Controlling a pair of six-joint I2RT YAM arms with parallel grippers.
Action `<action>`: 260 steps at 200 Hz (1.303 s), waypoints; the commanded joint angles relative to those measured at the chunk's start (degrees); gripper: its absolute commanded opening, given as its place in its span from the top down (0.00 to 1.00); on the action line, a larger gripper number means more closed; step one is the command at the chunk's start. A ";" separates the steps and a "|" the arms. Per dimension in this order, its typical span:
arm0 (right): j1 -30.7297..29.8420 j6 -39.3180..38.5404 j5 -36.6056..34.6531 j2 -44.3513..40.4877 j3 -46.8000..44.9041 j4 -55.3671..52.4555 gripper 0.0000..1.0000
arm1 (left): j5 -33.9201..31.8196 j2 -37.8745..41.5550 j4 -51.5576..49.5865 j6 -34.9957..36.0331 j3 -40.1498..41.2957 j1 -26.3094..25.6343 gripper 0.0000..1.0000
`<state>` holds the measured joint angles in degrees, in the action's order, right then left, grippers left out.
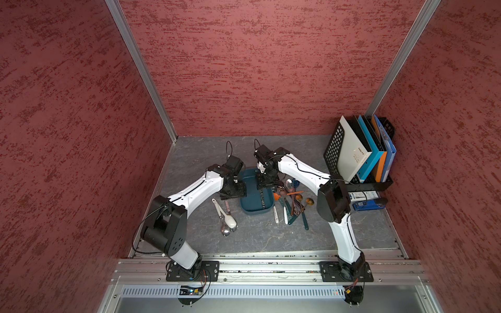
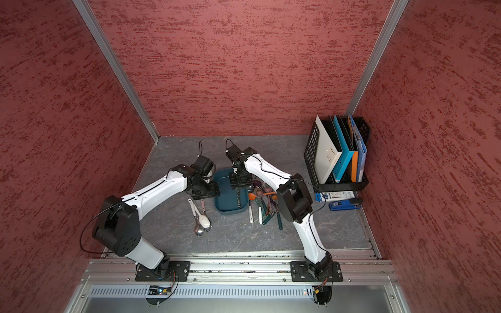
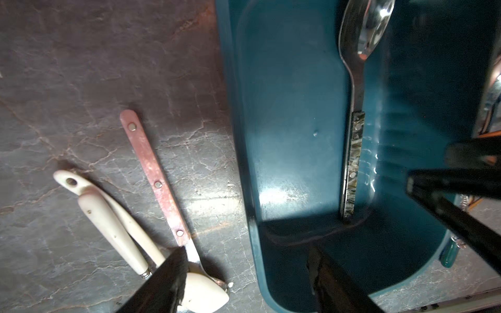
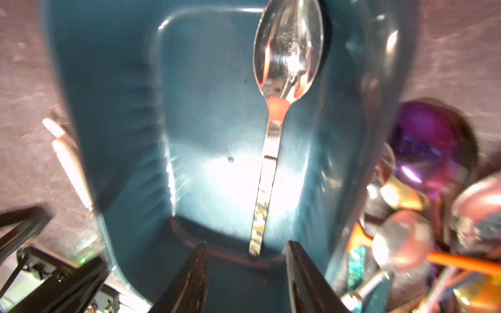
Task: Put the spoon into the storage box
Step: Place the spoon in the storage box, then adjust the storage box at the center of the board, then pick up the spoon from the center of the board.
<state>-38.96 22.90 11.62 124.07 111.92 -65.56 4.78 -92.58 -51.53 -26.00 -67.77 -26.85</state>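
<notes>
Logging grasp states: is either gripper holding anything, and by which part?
Nothing is held. The spoon lies loose in the storage box, below the open right gripper; the left gripper is open and empty.

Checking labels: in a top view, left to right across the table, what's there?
white-handled spoons → storage box → mixed spoon pile → black file rack

Your spoon (image 1: 262,200) lies in the storage box (image 1: 254,212), along its right wall. Left of the box, a cluster of spoons (image 1: 227,216); right, a heap of spoons (image 1: 294,202); farther back-right, the file rack (image 1: 333,151).
</notes>
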 commanded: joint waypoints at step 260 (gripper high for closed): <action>0.46 1.03 1.66 -18.94 -36.41 12.40 0.64 | 5.60 10.06 -1.59 4.27 -1.40 9.03 0.29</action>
<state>-37.12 24.03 13.65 105.32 76.16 -53.78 10.52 -84.55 -53.89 -22.22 -68.18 -19.66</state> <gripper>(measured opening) 0.358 0.710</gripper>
